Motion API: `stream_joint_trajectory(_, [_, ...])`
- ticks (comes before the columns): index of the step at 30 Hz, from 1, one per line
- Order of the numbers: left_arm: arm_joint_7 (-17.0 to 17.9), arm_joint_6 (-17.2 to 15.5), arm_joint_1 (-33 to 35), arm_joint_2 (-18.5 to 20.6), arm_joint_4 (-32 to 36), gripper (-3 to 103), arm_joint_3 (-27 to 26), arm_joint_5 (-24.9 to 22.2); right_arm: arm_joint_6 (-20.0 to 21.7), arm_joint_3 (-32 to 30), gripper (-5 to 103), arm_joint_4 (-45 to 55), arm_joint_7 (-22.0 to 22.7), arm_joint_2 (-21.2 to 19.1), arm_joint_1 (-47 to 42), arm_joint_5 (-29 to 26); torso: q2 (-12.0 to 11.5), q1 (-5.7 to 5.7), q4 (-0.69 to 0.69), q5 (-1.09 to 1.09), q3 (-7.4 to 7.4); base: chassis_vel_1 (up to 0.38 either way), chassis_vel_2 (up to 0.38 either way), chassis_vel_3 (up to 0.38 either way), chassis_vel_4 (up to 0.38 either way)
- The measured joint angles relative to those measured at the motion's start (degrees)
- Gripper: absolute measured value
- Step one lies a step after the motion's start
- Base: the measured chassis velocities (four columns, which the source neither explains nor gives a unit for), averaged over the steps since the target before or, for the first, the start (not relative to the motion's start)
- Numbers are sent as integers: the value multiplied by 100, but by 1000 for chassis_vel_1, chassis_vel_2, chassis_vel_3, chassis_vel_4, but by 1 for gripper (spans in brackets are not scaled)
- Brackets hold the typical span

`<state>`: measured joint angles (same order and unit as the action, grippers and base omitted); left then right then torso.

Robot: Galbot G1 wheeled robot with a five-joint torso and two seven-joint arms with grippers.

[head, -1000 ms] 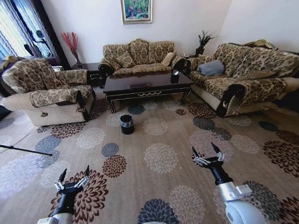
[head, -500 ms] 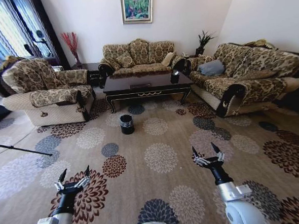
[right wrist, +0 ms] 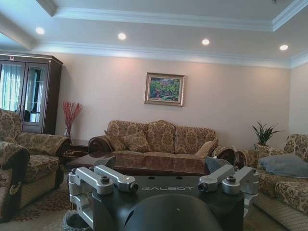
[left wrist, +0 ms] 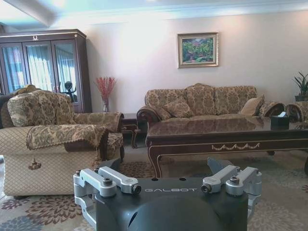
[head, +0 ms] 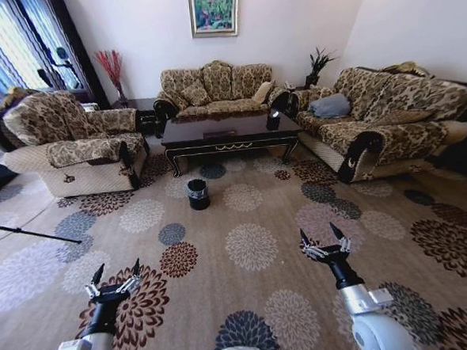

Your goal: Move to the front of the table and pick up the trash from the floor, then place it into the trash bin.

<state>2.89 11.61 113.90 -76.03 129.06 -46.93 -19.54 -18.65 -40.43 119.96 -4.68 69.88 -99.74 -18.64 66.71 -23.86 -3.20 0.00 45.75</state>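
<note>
head view: my left gripper (head: 113, 281) and right gripper (head: 325, 244) both spread, empty, high; trash bin (head: 197, 193) before table (head: 229, 135); litter not discernible; likely light, crushable, so pinch gently.

Both my arms reach forward and high over the floor (head: 249, 301), well short of the table. My left gripper (head: 114, 279) sits out to my left with its two dark fingertips spread apart and pointing ahead. My right gripper (head: 324, 242) is held a bit farther forward on my right, its fingers likewise splayed wide, holding nothing.
</note>
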Motion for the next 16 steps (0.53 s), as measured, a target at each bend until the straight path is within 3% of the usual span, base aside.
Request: stream_joint_trajectory(16, [0, 0, 0, 0, 0, 100, 0, 0, 0, 0, 100, 0, 0, 0, 0, 0, -1, 0, 0, 0, 0, 0, 0, 0, 0])
